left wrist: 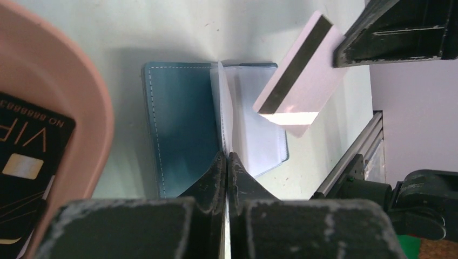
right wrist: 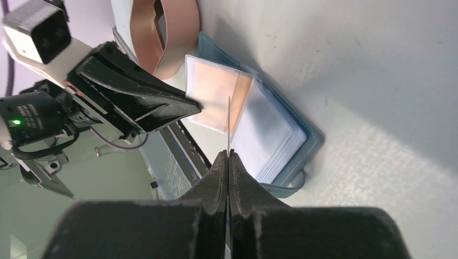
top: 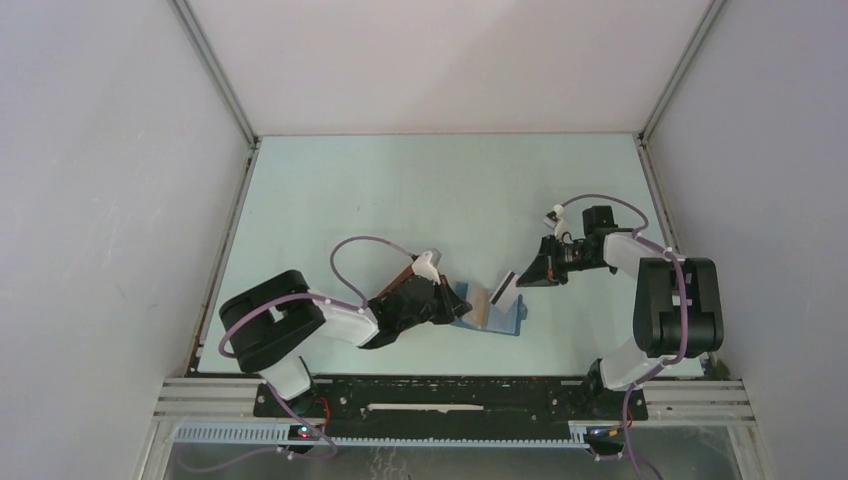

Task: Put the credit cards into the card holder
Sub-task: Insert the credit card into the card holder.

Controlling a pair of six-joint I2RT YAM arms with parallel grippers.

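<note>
**Both grippers clamped, striped card held over the open wallet**

The small blue rectangular folding wallet (left wrist: pixel 178 124) lies open on the pale green table top (top: pixel 400 190), near the front edge and between the two arms. The left gripper (left wrist: pixel 227 160) is pinched tight on one clear plastic pocket leaf (right wrist: pixel 213 97) of the wallet and holds it raised off the other inner pockets. The right gripper (right wrist: pixel 228 157) is clenched on a thin pale rectangular card with a dark stripe (left wrist: pixel 300 89), gripped at one end. The card hangs tilted in the air above the wallet's right half, with its free end close to the raised leaf; I cannot tell whether the two touch. From the right wrist view the card shows edge-on, as a thin line running out from the closed fingertips. Just beside the wallet, on its left, sits a pink oval plastic tray (left wrist: pixel 92 108), and in it lies a black card with pale lettering and a chip (left wrist: pixel 32 145)
</note>
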